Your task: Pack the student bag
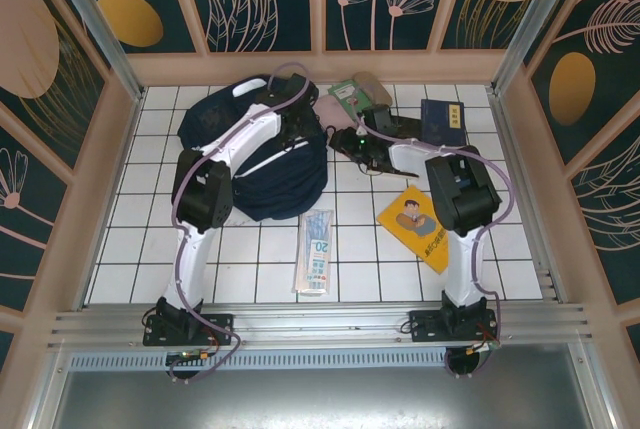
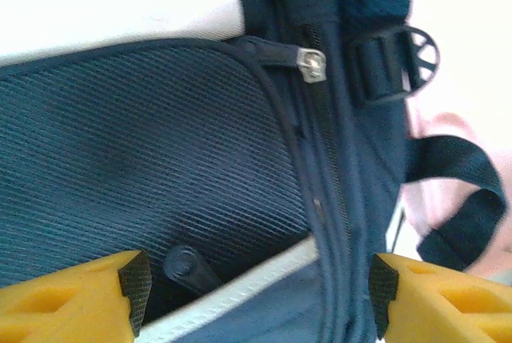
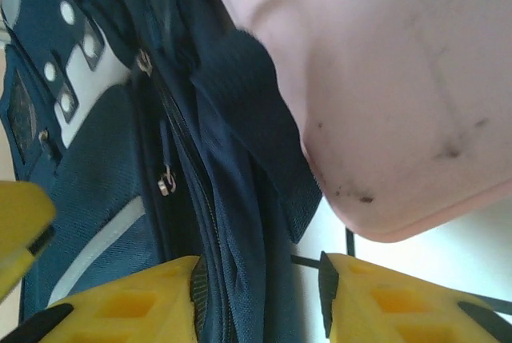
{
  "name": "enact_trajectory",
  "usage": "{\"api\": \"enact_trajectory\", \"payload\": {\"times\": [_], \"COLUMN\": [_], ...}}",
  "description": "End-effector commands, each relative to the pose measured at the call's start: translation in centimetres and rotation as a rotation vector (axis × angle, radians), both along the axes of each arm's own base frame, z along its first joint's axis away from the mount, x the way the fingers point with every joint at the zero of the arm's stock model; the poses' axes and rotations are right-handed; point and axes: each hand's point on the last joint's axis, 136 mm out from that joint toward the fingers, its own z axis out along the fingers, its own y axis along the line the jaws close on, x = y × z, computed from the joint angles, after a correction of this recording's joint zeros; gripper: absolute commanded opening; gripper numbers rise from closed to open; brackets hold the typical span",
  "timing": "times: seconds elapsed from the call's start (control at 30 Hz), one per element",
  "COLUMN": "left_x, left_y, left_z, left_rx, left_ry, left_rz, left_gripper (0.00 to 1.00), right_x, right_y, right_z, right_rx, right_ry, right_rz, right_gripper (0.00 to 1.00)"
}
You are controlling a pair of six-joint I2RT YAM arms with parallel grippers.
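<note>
The left tool (image 2: pixel 260 289) is released, with its yellow fingers (image 2: pixel 72 299) wide apart. Between them lies the zipper seam of the student bag (image 2: pixel 160 167), and a metal zipper pull (image 2: pixel 312 63) is further ahead. The right tool (image 3: pixel 260 291) is released too. The bag's dark edge passes between its fingers, and the white tiled surface (image 3: pixel 448 263) lies just beside it.

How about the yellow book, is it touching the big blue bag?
Apart. The top view shows white tiles between the yellow book and the student bag.
</note>
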Motion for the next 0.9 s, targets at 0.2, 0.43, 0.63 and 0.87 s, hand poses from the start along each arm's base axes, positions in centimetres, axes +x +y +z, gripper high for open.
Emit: {"api": "enact_trajectory", "payload": {"times": [0.2,0.43,0.63,0.87], "left_x": [-1.6,-2.4,-4.8,-6.7], "left_y": [5.0,6.4,7.6,8.1], "left_z": [1.5,1.2,-1.3,-4.4], "left_rx": [0.16,0.161,0.22,0.327], "left_ry": [0.037,0.073,0.142,0.231], "left_rz": [0.104,0.079,0.035,-0.013], "left_gripper": [0.75,0.75,0.78,0.78], "right_x": [-5.1,-11.3,-9.8,-7.7], "right_y": [5.8,10.7,5.5,-1.4], "right_z": [-1.9,0.4,1.6,3.9], "right_rx": [0.136,0.217,0.069,-0.061], "right_ry": [0.061,-0.007,-0.105,-0.178], "right_rz": [0.166,0.381,0.228,0.018], "right_gripper": [0.28,0.15,0.51,0.52]}}
